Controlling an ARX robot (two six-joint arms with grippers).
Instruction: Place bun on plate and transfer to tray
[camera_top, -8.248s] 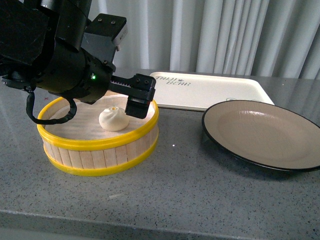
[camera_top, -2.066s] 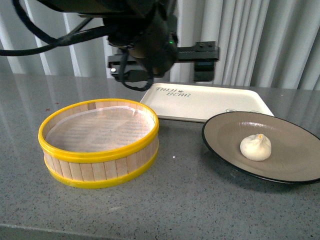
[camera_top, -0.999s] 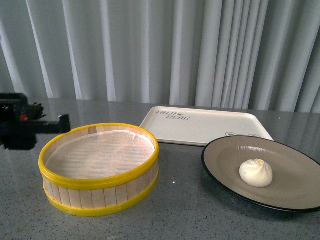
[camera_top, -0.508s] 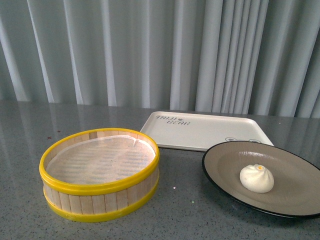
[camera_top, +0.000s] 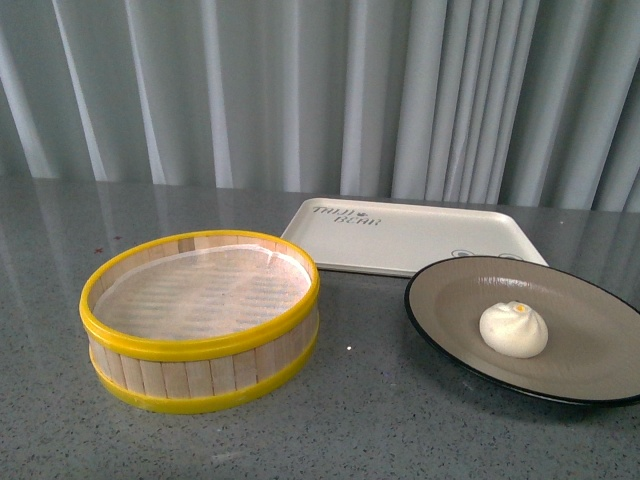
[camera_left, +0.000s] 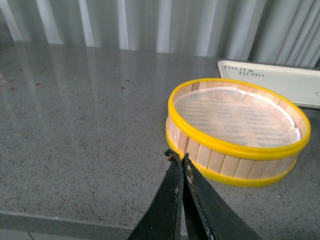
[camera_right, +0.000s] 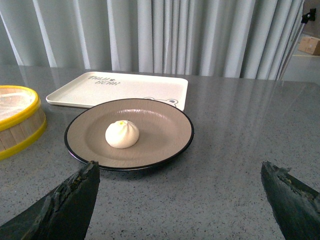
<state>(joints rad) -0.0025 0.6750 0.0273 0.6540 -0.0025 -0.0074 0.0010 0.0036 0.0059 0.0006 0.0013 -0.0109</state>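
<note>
The white bun (camera_top: 514, 329) sits on the black-rimmed grey-beige plate (camera_top: 570, 385) at the right of the grey table. It also shows in the right wrist view (camera_right: 122, 134), on the plate (camera_right: 165, 135). The cream tray (camera_top: 400, 235) lies behind the plate, empty; it shows in the right wrist view (camera_right: 100, 87) too. Neither gripper shows in the front view. My left gripper (camera_left: 178, 158) is shut and empty, just in front of the steamer basket. My right gripper (camera_right: 180, 172) is open wide and empty, short of the plate's near rim.
A yellow-rimmed wooden steamer basket (camera_top: 200, 355) stands at the left, lined with paper and empty; the left wrist view shows it (camera_left: 240, 165) and a corner of the tray (camera_left: 280, 82). Grey curtains hang behind the table. The table's front edge runs close below the left gripper.
The bun has gone from the steamer basket to the plate. The left arm drew back leftward and has left the front view. The basket, plate and tray stay in place.
</note>
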